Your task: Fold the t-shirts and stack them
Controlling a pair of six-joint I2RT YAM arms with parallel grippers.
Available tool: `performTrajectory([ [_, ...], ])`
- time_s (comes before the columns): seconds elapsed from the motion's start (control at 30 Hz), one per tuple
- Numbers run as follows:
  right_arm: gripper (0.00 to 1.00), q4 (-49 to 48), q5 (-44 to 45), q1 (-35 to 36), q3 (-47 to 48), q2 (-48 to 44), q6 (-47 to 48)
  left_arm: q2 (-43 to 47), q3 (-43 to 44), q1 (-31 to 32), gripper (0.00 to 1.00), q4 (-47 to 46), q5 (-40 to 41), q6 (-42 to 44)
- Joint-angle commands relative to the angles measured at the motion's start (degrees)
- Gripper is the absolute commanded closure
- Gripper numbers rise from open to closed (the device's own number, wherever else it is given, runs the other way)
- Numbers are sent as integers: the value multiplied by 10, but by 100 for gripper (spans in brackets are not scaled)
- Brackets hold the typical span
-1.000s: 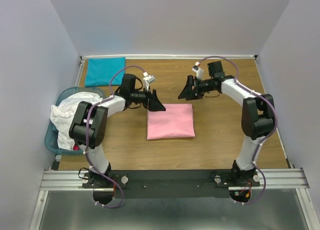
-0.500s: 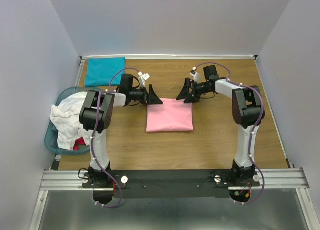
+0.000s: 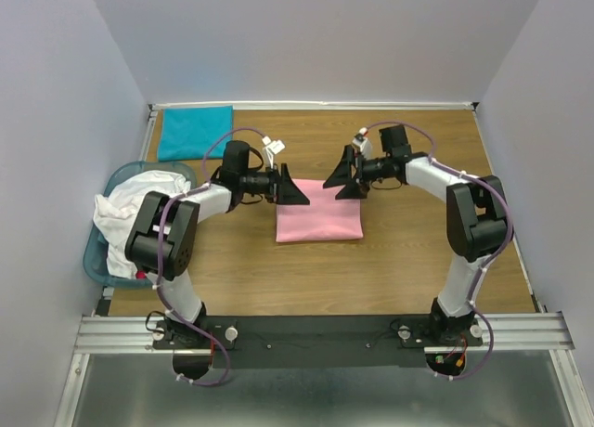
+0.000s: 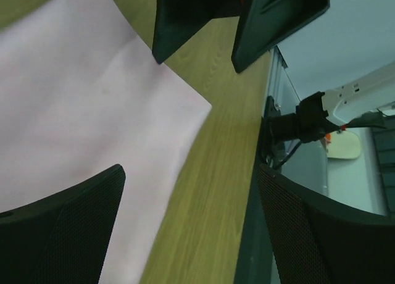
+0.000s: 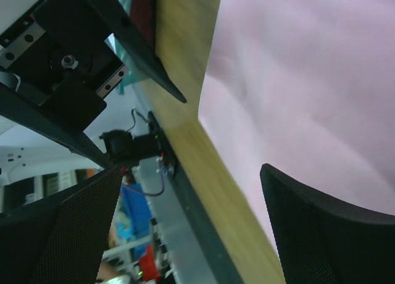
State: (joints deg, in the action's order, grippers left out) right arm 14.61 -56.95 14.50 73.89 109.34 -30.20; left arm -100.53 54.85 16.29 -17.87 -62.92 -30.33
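A folded light pink t-shirt (image 3: 319, 220) lies flat at the table's middle; it also shows in the left wrist view (image 4: 80, 117) and the right wrist view (image 5: 308, 80). A folded teal t-shirt (image 3: 194, 132) lies at the far left corner. White shirts (image 3: 125, 218) are heaped in the basket. My left gripper (image 3: 293, 191) is open and empty, just above the pink shirt's far left corner. My right gripper (image 3: 342, 180) is open and empty, just above its far right corner. The two grippers face each other.
A light-blue plastic basket (image 3: 97, 255) stands at the table's left edge, holding the white heap and something red. Walls close the table on three sides. Bare wood (image 3: 418, 251) lies right of and in front of the pink shirt.
The pink shirt has shifted slightly toward the far side. Both grippers stay open over its far edge; the left moved a little right, the right a little left.
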Motion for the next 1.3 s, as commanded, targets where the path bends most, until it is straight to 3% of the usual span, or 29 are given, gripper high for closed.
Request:
performTrajectory([
  [0.0, 0, -27, -26, 18, -87, 1, -81, -22, -34, 31, 5, -23, -16, -55],
  [0.2, 0, -24, -14, 14, -113, 62, -31, -94, -35, 25, 5, -26, 3, -32],
  [0.4, 0, 7, 17, -13, -103, 85, 22, -136, -25, 1, 5, 35, 19, 34],
  [0.53, 0, 15, -35, -13, -88, 27, 17, -78, -33, 2, 5, 76, -20, 38],
  [0.63, 0, 13, -77, -11, -106, -17, -5, 16, -56, 17, 5, 90, -24, 45],
  [0.77, 0, 10, -89, 12, -132, -62, -57, 58, -81, 64, 5, 88, -28, 40],
  [0.93, 0, -31, -75, 53, -168, -62, -114, 34, -113, 89, 5, -6, -30, -31],
  [1.27, 0, -48, -37, 42, -198, 45, -58, -74, -114, 63, 5, 6, -2, 3],
])
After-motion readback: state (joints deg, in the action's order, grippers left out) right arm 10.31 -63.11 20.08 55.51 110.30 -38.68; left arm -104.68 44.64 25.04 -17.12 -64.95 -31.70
